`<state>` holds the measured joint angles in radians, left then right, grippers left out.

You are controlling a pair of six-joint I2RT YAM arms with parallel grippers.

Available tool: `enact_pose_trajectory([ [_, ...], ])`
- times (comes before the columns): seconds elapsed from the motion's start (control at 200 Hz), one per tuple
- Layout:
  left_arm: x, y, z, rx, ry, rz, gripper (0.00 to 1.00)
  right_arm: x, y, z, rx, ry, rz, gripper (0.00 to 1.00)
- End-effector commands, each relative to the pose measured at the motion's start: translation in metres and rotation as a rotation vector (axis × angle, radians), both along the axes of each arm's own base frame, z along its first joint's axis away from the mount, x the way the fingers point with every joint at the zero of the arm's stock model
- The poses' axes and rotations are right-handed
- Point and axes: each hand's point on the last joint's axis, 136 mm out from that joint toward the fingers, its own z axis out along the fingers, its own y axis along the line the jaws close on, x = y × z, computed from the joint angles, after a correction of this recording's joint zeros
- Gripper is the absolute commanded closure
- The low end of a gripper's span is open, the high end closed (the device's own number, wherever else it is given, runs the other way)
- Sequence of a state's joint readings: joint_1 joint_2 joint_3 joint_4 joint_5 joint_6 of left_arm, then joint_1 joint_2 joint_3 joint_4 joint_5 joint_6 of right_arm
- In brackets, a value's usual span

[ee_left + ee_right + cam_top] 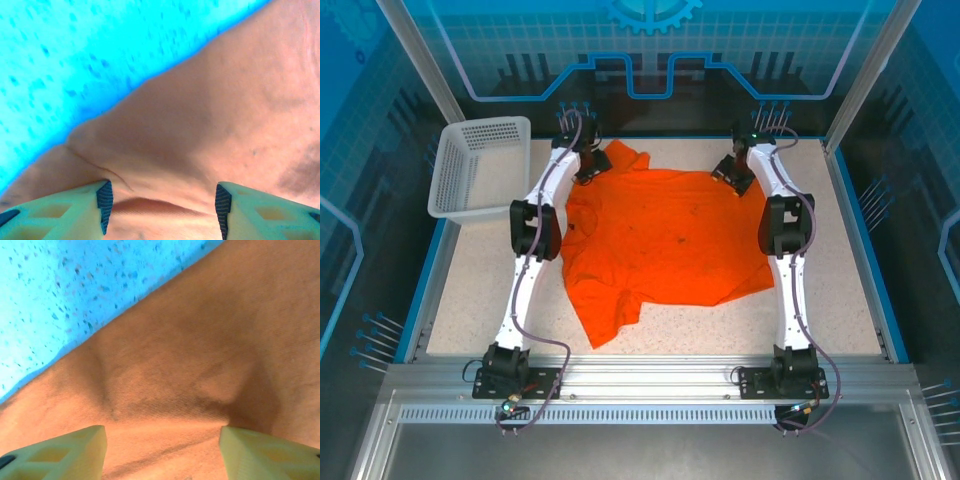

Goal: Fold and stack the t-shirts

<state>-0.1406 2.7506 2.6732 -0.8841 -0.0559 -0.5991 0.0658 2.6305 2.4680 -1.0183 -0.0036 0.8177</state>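
Observation:
One bright orange t-shirt [665,240] lies spread and rumpled across the middle of the speckled table [470,290], one sleeve pointing to the near left. My left gripper [588,170] is down at the shirt's far left corner. In the left wrist view its fingers stand wide apart over the t-shirt [225,115], with a low ridge of cloth between them, so the left gripper [162,197] is open. My right gripper [733,175] is at the far right corner. In the right wrist view the right gripper [162,440] is open over flat t-shirt fabric [200,340].
A white perforated basket [480,165] stands at the far left of the table, just left of the left arm. Blue rails border the table. Bare tabletop lies to the left, right and in front of the shirt.

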Motion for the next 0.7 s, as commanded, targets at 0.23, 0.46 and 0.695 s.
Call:
enact_pose_trajectory([
  [0.23, 0.001, -0.025, 0.156, -0.072, -0.278, -0.110, 0.19, 0.000, 0.005, 0.112, 0.050, -0.179, 0.135, 0.15],
  [0.46, -0.114, -0.075, 0.197, -0.147, -0.243, -0.146, 0.18, -0.126, -0.021, 0.144, 0.030, -0.191, 0.029, 0.16],
  [0.695, -0.269, -0.096, 0.122, -0.192, -0.101, -0.163, 0.28, -0.270, -0.062, 0.061, 0.036, 0.063, -0.134, 0.26],
])
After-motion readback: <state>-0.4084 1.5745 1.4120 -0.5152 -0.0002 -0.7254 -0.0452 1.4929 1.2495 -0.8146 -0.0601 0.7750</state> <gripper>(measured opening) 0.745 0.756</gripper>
